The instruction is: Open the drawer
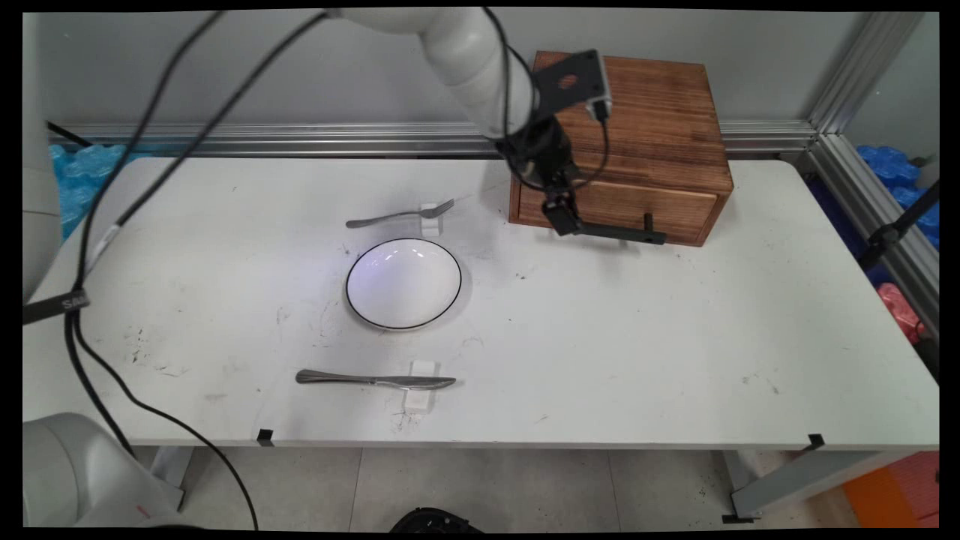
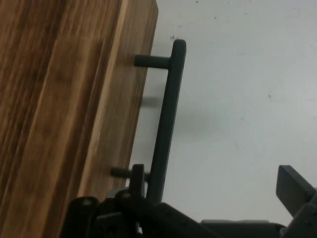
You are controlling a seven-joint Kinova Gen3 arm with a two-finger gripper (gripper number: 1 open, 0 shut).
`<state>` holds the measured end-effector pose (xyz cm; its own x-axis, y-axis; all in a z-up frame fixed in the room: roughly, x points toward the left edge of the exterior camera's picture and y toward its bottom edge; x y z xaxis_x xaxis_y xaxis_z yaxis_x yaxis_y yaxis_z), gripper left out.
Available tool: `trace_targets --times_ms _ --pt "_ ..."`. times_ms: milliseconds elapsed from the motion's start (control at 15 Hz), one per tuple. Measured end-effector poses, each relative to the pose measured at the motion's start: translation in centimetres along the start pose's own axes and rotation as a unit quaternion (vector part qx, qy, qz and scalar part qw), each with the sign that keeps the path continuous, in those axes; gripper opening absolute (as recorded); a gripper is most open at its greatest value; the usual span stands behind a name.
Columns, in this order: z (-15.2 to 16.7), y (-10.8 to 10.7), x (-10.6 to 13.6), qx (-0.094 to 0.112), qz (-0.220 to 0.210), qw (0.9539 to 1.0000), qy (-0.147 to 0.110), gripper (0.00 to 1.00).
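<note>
Wooden drawer box point(image 1: 645, 127) at the table's point(image 1: 675, 352) far side, drawer front apparently flush, not yet drawn out. Gripper point(image 1: 564, 217) spread open astride the near end of the dark bar handle point(image 1: 622, 232), not clamped. Left of the box: smooth white black-rimmed bowl point(image 1: 403, 283), metal fork point(image 1: 401, 216), knife point(image 1: 375, 380).

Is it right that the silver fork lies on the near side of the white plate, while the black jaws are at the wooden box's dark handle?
Not quite. The main view shows the silver fork on the far side of the white black-rimmed plate; the silver knife lies near. The gripper is indeed at the wooden box's dark handle.
</note>
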<state>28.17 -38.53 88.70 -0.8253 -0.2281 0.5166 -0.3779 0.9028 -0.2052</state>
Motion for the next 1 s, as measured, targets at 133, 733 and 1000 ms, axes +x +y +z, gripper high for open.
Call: trace_targets --times_ms 133,733,1000 --pt "2.0 -0.1 1.2 -0.001 0.009 0.9999 -0.01 1.0" --pt "8.6 -0.3 3.8 -0.006 0.03 0.9981 -0.053 1.0" --pt "10.4 -0.4 4.4 -0.009 0.036 0.9971 -0.067 1.0"
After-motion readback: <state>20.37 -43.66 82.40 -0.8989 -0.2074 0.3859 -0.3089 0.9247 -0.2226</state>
